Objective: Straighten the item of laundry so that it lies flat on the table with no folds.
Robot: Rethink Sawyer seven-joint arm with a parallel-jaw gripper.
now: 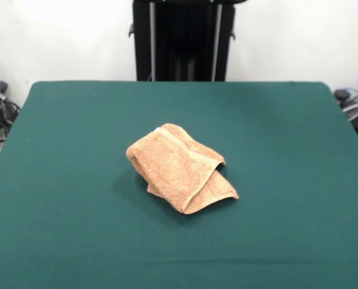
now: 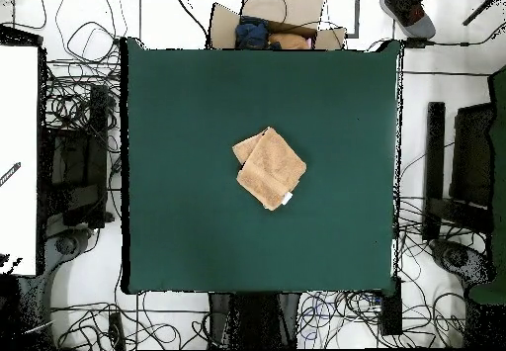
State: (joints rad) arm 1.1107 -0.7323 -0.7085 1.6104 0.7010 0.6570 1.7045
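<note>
The orange towel (image 1: 180, 168) sits near the middle of the big green table (image 1: 64, 180). It is not flat. It is folded over on itself into a thick bundle, with one layer lying on top of another. In the front view a flap sticks out from under the top layer at the lower right, and its pale edge band curves around the corner there. Another band runs along the top layer's right edge. In the overhead view the towel (image 2: 270, 167) looks like a tilted square, with a smaller flap poking out at its upper left side and a small white tag (image 2: 287, 200) at its lower corner. Green table (image 2: 178, 120) shows on every side of the towel, so there is lots of open room all around it, and the towel is well away from all four table edges. The black pedestal (image 1: 183, 39) stands past the far edge of the table. Cables (image 2: 74, 100) lie on the floor around the table. No arm or pincer shows in either view, so I cannot tell how the pincer is set.
</note>
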